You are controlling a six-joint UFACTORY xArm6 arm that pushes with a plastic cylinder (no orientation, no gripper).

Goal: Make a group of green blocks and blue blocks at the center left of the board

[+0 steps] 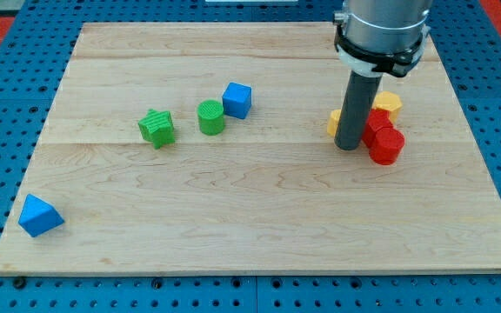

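Starting nearest, the blue triangular block (40,216) sat alone by the surface's (250,235) bottom-left corner — well apart from the green star block (156,128), green cylinder (210,117) and blue cube (237,100), already close together left of center. My tip (348,146) stood among red and yellow blocks; no jaws existed. Best approach, I judged: circle behind the triangle, push it up gently — centered. No writing was readable.

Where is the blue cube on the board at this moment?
The blue cube sits left of centre in the view's upper half, touching or nearly touching the green cylinder at its lower left, far left of my tip.
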